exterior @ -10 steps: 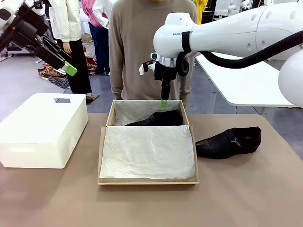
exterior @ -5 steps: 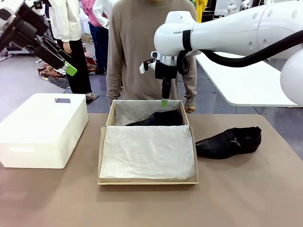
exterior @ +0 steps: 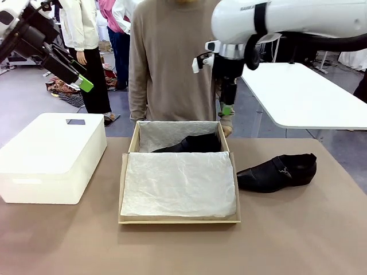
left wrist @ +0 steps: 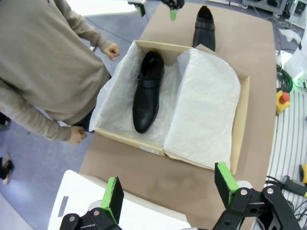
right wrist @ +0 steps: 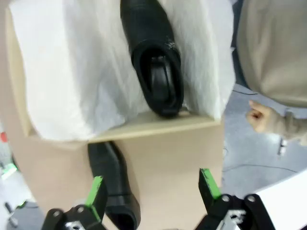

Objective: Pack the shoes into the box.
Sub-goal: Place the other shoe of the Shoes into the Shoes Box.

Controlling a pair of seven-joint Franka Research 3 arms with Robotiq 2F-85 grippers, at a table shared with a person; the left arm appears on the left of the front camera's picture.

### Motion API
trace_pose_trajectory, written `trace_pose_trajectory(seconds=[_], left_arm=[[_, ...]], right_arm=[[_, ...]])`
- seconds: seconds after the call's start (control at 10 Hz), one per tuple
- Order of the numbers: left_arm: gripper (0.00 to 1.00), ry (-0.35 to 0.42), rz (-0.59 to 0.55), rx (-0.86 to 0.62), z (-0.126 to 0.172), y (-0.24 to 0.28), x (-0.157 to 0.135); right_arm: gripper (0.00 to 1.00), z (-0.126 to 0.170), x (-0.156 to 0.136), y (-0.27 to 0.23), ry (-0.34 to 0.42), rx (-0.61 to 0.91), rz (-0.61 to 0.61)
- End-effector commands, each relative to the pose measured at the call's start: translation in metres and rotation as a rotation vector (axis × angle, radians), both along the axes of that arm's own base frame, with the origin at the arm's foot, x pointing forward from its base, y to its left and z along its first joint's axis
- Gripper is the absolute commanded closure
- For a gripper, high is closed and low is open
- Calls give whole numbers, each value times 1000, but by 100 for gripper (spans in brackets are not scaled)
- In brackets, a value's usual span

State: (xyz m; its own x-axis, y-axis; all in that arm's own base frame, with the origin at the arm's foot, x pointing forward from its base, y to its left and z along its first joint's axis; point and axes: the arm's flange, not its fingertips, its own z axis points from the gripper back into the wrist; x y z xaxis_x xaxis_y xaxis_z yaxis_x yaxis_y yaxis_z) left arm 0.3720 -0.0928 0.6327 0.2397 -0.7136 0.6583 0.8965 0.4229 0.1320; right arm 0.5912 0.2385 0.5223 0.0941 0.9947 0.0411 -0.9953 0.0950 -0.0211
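The tan box (exterior: pixel 179 218) lies open mid-table, lined with white tissue. One glossy black shoe (exterior: pixel 192 143) rests in its far part; the left wrist view has that shoe (left wrist: pixel 146 91) lying in the middle of that part. The second shoe (exterior: pixel 278 172) lies on the table right of the box. My right gripper (exterior: pixel 227 109) hangs open and empty above the box's far right corner. Below it are the boxed shoe's heel (right wrist: pixel 156 72), the box rim (right wrist: pixel 144 125) and the other shoe (right wrist: pixel 112 182). My left gripper (exterior: pixel 80 79) is open, high at the far left.
A large white rounded box (exterior: pixel 51 154) stands left of the shoebox. A person (exterior: pixel 172 69) stands at the far edge, hands (right wrist: pixel 259 117) hanging near the box. A white table (exterior: pixel 304 97) stands behind on the right. Bare tabletop lies in front of the box.
My right gripper has risen and swung right, from just over the shoe in the box to above the box's far right corner. The left arm, both shoes and the box have stayed put.
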Motion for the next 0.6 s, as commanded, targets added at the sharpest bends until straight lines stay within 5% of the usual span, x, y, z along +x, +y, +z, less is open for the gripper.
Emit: trace_pose_trajectory(seconds=[0.0,0.5], left_arm=[[0,4,-4,-15,1,1,0],[0,4,-4,-15,1,1,0]], right_arm=[[0,-5,-27,-40,-60,-44,21],[0,-11,-49,-128,-74,-32,70]])
